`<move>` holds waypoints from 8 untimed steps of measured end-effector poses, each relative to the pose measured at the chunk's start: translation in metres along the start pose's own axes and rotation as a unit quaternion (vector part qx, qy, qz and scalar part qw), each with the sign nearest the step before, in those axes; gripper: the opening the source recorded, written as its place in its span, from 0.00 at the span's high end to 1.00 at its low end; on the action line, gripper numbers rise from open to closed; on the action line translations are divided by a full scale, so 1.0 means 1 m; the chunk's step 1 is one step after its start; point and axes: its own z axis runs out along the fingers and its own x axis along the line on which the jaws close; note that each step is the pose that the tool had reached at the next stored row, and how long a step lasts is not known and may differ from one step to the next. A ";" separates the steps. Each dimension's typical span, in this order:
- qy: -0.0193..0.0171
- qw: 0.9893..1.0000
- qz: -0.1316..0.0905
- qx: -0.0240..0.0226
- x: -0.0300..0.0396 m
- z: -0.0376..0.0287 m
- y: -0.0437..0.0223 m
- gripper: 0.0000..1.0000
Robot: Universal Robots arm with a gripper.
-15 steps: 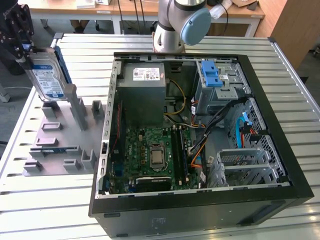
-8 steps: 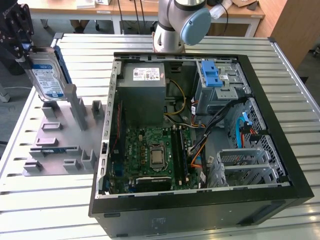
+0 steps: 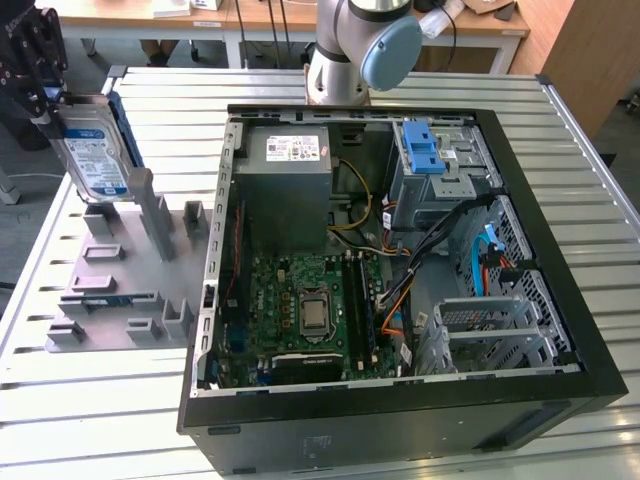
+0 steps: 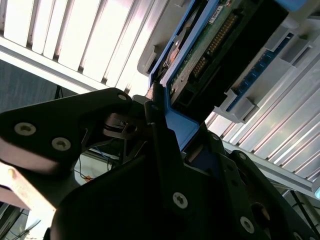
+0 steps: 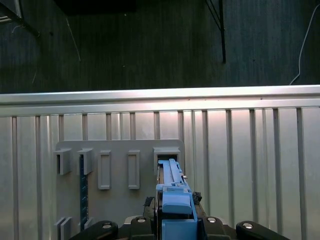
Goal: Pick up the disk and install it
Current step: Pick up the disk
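Black two-finger gripper (image 3: pixel 52 105), at the exterior view's left, jaws clamped on the flat silver-metal disk (image 3: pixel 95 155) with white-and-blue label and blue plastic carrier frame. The disk hangs edge-down, tilted, over the grey slotted fixture plate (image 3: pixel 120 290) on the slatted metal table (image 3: pixel 90 400), beside the open black computer case (image 3: pixel 400 410). Contact with the plate cannot be told.

One disk (image 3: pixel 95 150), one computer case (image 3: pixel 400 410), one power-supply box (image 3: pixel 297 185), one fixture plate (image 3: pixel 118 278), maybe two memory sticks (image 3: pixel 362 305).

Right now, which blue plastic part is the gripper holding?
The blue-framed disk, held upright over the grey rack; the blue latch sits inside the computer case, away from the gripper.
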 end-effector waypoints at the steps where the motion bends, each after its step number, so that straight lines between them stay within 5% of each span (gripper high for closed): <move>1: 0.000 1.000 0.000 0.000 0.0000 -0.0007 0.0000 0.64; 8: 0.000 1.000 0.000 0.001 0.0000 -0.0114 0.0003 0.64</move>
